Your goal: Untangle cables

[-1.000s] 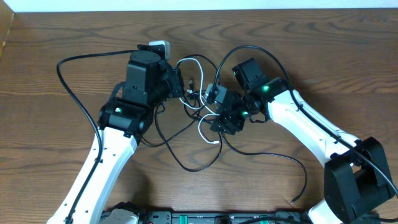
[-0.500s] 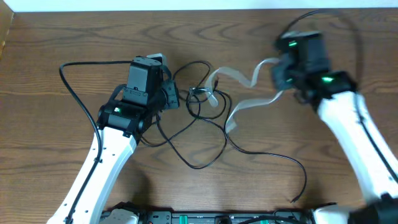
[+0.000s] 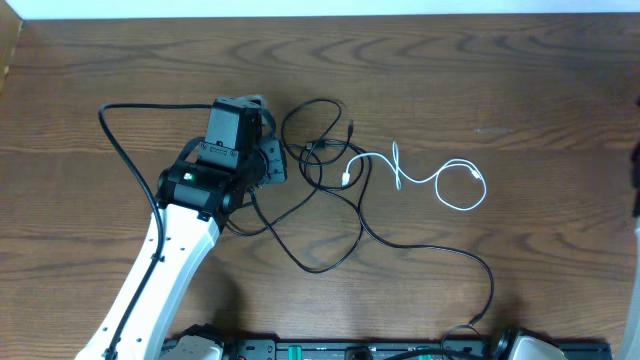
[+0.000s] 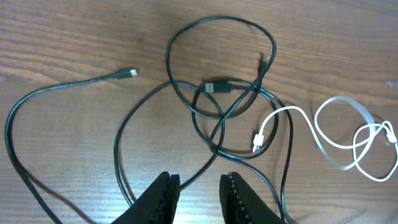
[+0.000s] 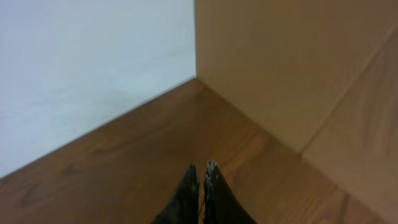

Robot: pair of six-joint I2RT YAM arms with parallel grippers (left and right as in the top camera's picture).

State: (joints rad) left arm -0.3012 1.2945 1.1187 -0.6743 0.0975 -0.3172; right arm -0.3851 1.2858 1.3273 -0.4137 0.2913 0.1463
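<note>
White cable (image 3: pixel 440 182) nearly free, its plug end lying over the black loops.
Your left gripper (image 4: pixel 199 196) hovers parted and empty beside the black cable (image 3: pixel 330 215), mid-table. Your right gripper (image 5: pixel 200 186) is pinched closed on nothing, facing the wall (image 5: pixel 93 62). Tug the black loop around the white plug and you may drag it back in.

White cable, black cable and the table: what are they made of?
White cable: likely a soft plastic or rubber coating, smooth; it lies in floppy curls. Black cable: probably the same, matte; it bends into loose loops. Table: looks like wood or wood-look laminate, brown with grain lines; I can't tell which.
</note>
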